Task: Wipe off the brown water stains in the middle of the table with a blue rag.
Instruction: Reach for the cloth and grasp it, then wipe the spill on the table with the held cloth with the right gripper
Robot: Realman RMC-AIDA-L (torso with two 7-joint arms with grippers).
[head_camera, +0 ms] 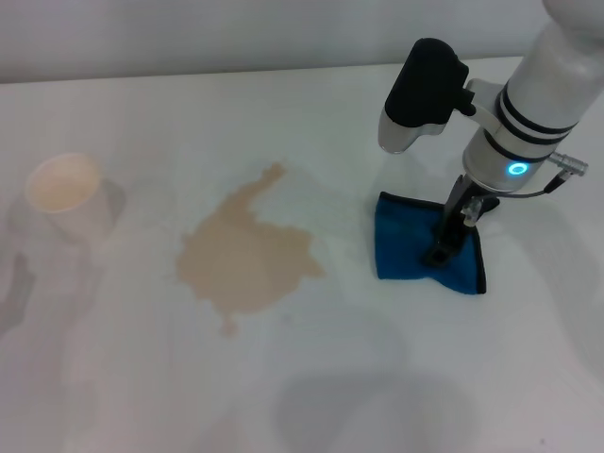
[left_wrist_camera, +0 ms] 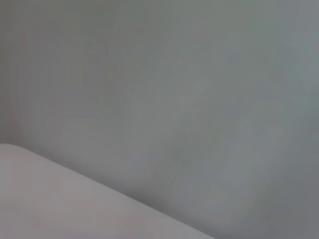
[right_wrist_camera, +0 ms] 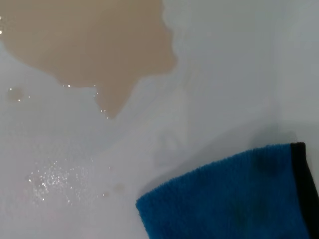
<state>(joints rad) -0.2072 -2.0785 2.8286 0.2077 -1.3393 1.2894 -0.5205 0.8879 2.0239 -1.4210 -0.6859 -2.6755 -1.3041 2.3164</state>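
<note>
The brown water stains point(head_camera: 245, 255) form one tan blotch with a thin tail in the middle of the white table point(head_camera: 330, 377). To its right the blue rag point(head_camera: 406, 250) with black edge trim lies flat on the table. My right gripper point(head_camera: 442, 253) comes straight down onto the rag's right half and touches it. In the right wrist view the rag point(right_wrist_camera: 224, 199) lies a short way from the stain's edge point(right_wrist_camera: 89, 40), with small droplets on the table between them. The left arm is out of sight in the head view, and its wrist view shows a plain grey surface and a pale edge at lower left.
A cream paper cup point(head_camera: 64, 189) stands upright at the table's far left, well apart from the stain. The table's far edge meets a pale wall behind the right arm.
</note>
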